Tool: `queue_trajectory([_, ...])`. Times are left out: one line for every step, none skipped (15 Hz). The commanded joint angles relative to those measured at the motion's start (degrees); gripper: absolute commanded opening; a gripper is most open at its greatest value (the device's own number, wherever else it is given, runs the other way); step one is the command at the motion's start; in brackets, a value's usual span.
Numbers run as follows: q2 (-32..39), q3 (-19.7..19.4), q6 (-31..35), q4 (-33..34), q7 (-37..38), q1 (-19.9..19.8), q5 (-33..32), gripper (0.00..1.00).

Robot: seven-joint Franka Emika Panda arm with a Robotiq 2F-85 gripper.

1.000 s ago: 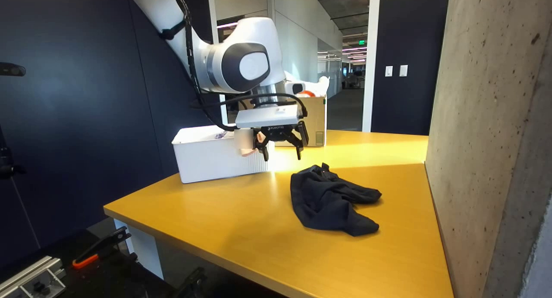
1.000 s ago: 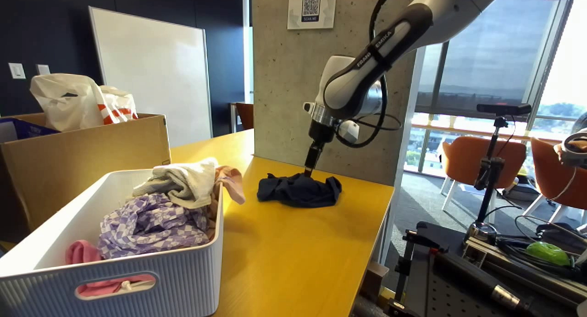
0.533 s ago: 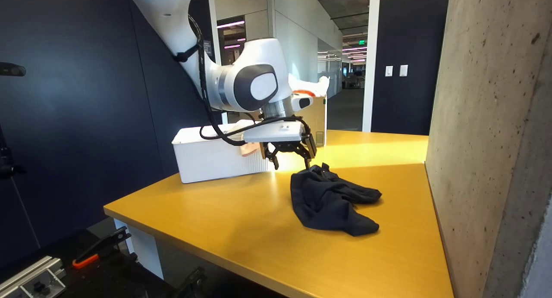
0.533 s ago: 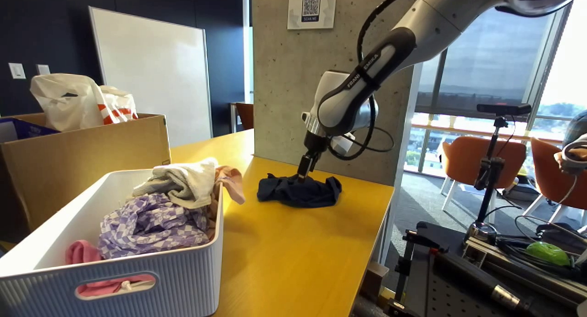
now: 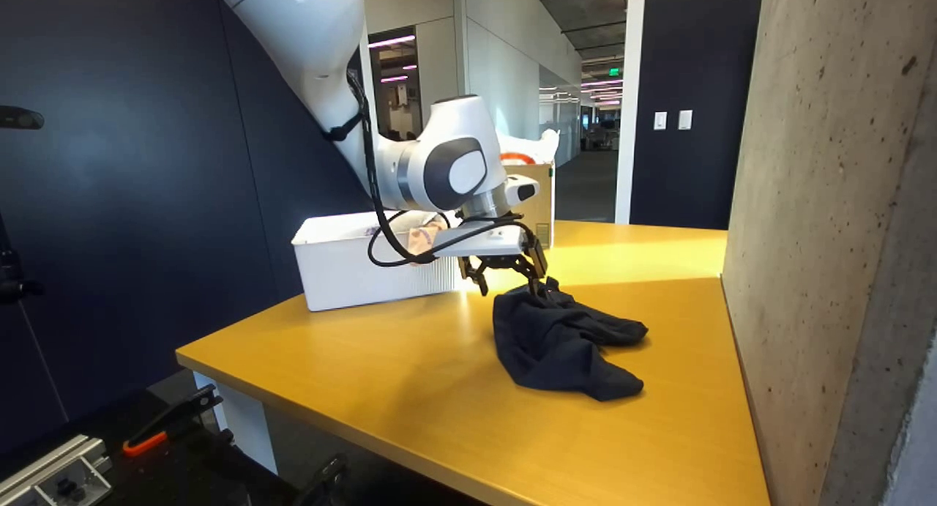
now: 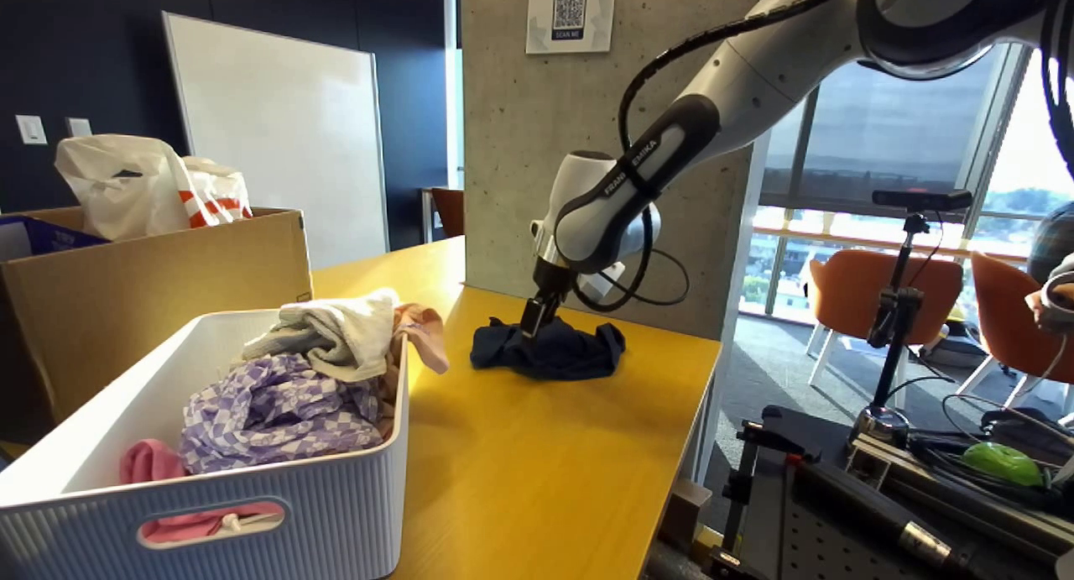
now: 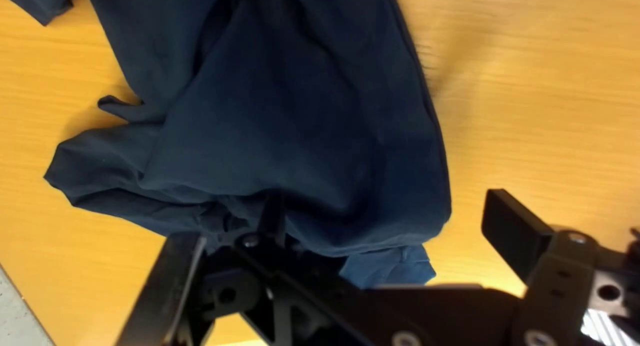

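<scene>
Although the black two-fingered gripper point(image 5: 508, 289) is spread wide at one end of the crumpled navy cloth point(image 5: 564, 348), nothing is gripped yet; the cloth is borne, unlifted, by the yellow tabletop point(image 5: 410, 359).

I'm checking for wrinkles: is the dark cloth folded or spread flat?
Neither: the cloth lies crumpled on the table, with creases and ends jutting unevenly.

whiteboard point(image 6: 277, 135) by a dark wall point(image 6: 109, 51), cardboard box point(image 6: 168, 303) with plastic bags point(image 6: 122, 198), couple orange chairs point(image 6: 849, 288), some green lump point(image 6: 1003, 462), can't tell what
</scene>
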Motion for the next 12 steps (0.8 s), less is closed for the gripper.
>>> queue_trajectory([4.51,-1.66,-2.19,6.96,3.29,2.62,-1.77,1.00])
queue_trajectory([5.64,-1.68,-2.77,8.43,3.68,3.05,-1.99,1.00])
queue_trajectory([6.72,-1.84,-3.46,9.82,4.12,3.51,-2.26,1.00])
queue_trajectory([7.55,-2.20,-4.04,10.68,4.81,4.05,-2.47,1.00])
queue_trajectory([8.06,-2.23,-4.56,11.13,5.20,4.30,-2.42,1.00])
queue_trajectory([8.39,-2.42,-4.49,11.14,5.59,4.56,-2.43,1.00])
queue_trajectory([8.71,-2.67,-4.29,11.09,6.06,4.77,-2.42,1.00])
queue_trajectory([8.95,-3.17,-3.92,10.87,6.71,5.04,-2.49,1.00])
queue_trajectory([8.90,-3.46,-3.29,10.21,7.24,5.14,-2.46,1.00])
queue_trajectory([8.56,-3.76,-2.80,9.37,7.85,5.27,-2.42,1.00])
queue_trajectory([8.10,-4.37,-2.00,8.29,8.68,5.69,-2.64,1.00])
queue_trajectory([7.91,-4.85,-1.77,7.91,9.22,5.92,-2.80,0.92])
